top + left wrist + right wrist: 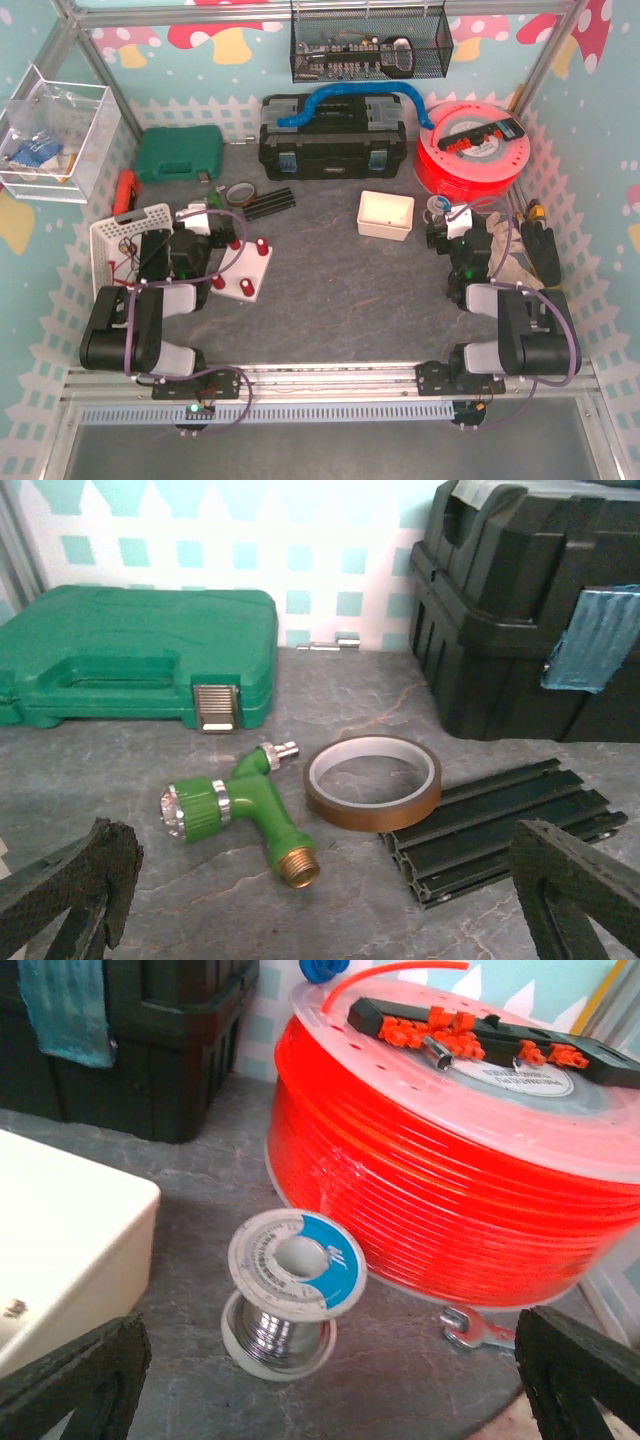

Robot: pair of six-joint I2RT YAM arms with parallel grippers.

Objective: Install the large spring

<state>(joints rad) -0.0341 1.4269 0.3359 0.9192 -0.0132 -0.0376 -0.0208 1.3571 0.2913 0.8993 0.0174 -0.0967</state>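
Observation:
I cannot pick out the large spring in any view. A white board (247, 268) with red posts lies on the grey mat just right of my left arm. My left gripper (206, 216) hangs open over the mat; in the left wrist view its gripper (320, 920) holds nothing, both black fingertips (70, 890) at the frame's bottom corners. My right gripper (446, 216) is open too, near the red reel; in the right wrist view the gripper (325, 1400) has nothing between its fingertips (580, 1370).
Ahead of the left gripper lie a green hose nozzle (240, 810), a tape roll (372, 780), black rails (500, 830) and a green case (140, 655). A solder spool (290, 1295), red filament reel (450, 1160), wrench (470, 1328) and white box (386, 214) face the right gripper. A white basket (110, 230) stands at the left.

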